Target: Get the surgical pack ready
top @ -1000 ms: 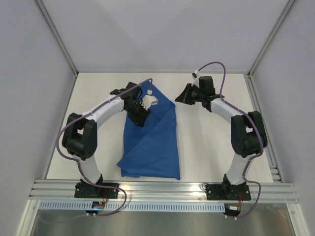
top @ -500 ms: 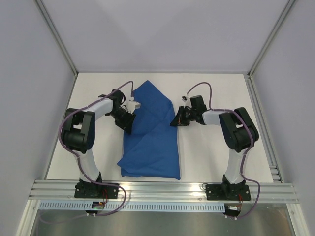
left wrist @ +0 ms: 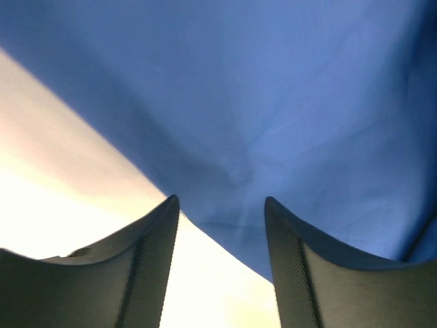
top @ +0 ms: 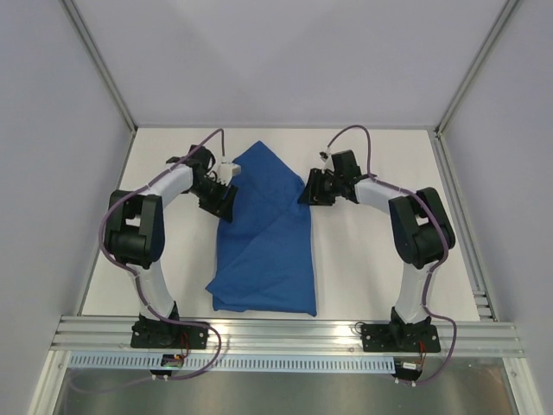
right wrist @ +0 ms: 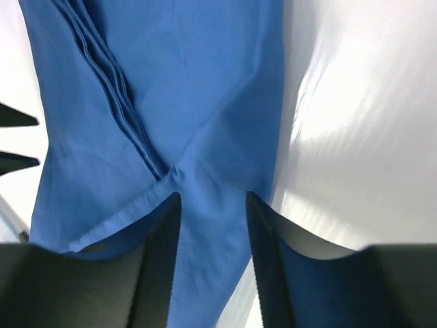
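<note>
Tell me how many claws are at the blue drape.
2. The left claw is at the left edge of the drape, near its far end; the right claw at the right edge, opposite. Neither is hidden.

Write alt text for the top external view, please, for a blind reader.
A large royal-blue fabric drape, folded into a long bundle, lies on the white table between two robot arms. The left gripper and right gripper sit at its far side edges.

White counter (top: 371, 259), pale walls (top: 259, 60) on 3 sides, metal rail (top: 285, 333) along the near edge. Blue surgical pack (top: 263, 238) lies flat on it approx mid-counter, folded w/ layered edges. It's pointed at the far end & wider toward the near edge.
</note>
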